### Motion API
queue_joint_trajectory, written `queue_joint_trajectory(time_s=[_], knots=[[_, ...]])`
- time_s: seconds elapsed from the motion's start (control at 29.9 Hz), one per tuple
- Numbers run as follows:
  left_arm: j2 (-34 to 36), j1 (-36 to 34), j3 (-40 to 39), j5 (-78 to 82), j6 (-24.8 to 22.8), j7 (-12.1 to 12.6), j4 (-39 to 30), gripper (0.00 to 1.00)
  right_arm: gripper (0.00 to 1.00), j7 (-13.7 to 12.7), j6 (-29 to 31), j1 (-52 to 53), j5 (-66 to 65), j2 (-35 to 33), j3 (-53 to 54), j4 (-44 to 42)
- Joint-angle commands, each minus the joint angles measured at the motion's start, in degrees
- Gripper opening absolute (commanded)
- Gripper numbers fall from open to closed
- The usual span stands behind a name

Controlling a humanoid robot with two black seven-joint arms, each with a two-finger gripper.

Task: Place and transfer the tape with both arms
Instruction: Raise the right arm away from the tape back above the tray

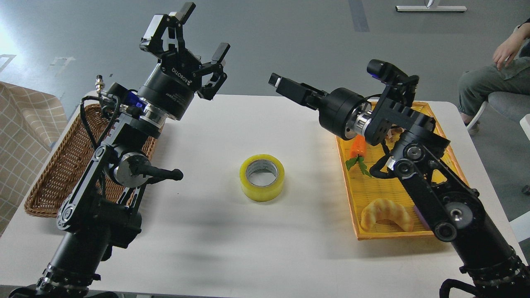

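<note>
The tape (262, 177), a yellow roll with a grey-white core, lies flat on the white table (256, 248) near its middle, touched by nothing. My left gripper (203, 30) is raised high above the table's far left, open and empty, well up and left of the tape. My right gripper (278, 81) is raised above the far edge of the table, up and right of the tape, pointing left. It is seen side-on, so its two fingers cannot be told apart; nothing shows in it.
A yellow plastic basket (418, 108) at the right holds a toy carrot (358, 149) and a croissant toy (387, 213), partly under my right arm. A brown wicker basket (58, 174) stands at the left. A seated person (497, 74) is at the far right.
</note>
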Motion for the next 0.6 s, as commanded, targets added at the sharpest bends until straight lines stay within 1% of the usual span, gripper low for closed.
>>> queue_joint_trajectory(time_s=[0.0,0.03,0.17,0.27,0.33,0.57], knots=[[0.14,-0.15,0.29,0.0,-0.08,0.0,0.09,0.98,1.0,0.01,-0.01,-1.11,11.62,-0.01,6.27,2.14],[0.14,-0.33,0.46,0.0,-0.08,0.0,0.09,0.98,1.0,0.01,-0.01,-1.9,16.17,-0.01,8.1,3.02],[0.05,-0.33,0.29,-0.09,-0.25,-0.35,0.44,0.98,1.0,0.18,-0.01,-2.35,25.52,-0.01,9.97,5.92],[-0.56,-0.42,0.11,0.0,-0.25,-0.44,0.35,0.98,1.0,1.85,-0.01,-3.14,32.99,-0.62,12.51,6.19],[-0.3,-0.07,0.29,-0.18,-0.25,-0.52,0.44,0.98,1.0,2.29,-0.01,-4.8,40.09,-0.71,14.97,6.1],[-0.56,0.02,-0.15,-0.35,-0.95,-0.61,-0.25,0.98,1.0,2.38,-0.01,-7.18,49.61,-0.71,17.52,6.19]])
